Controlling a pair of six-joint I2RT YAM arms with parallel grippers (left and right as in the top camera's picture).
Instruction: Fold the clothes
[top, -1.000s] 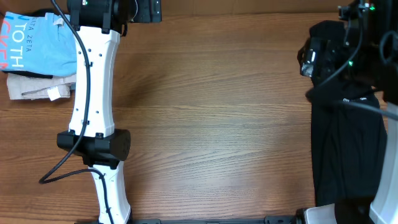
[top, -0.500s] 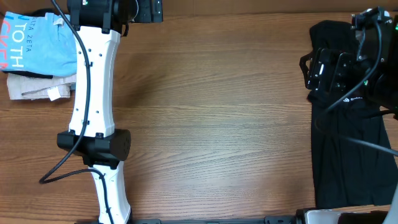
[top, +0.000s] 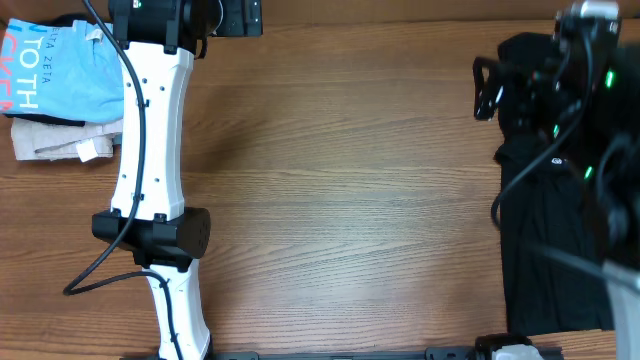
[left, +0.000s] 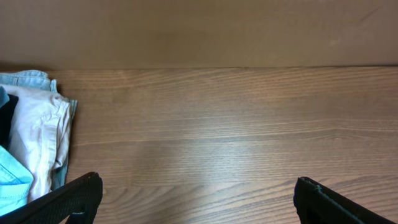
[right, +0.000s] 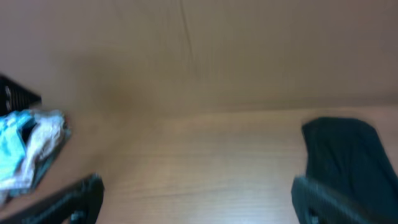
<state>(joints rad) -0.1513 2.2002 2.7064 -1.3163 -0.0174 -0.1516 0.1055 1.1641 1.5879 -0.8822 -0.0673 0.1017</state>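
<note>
Two task garments: the light blue T-shirt (top: 60, 75) lay at the far-left corner of the table (top: 340, 200); the black garment (top: 550, 270) lay along the right side, well apart from it.
T-shirt lettering: large white "TO TH" ran sideways; a smaller navy line beside it included "ZETA"; coral-red letters were cut off by the left frame edge.
Under the T-shirt: a beige folded cloth (top: 50, 140) stuck out toward the front, with a small pale tag too small to read.
Left arm (top: 150, 150): white, stretched from the front edge to the back, just right of the pile.
Left end effector (left: 199, 202): fingers stood wide apart with nothing between them, bare wood below, the pile off to its left.
Open room: bare wood filled the whole middle, from the left arm across to the black garment.
Right end effector (right: 196, 199): blurred, fingers apart and holding nothing.
Right arm (top: 590, 120): black, hung over the black garment's far end.
Black garment edges: its left edge ran straight toward the front; a small white mark on it was unreadable.
</note>
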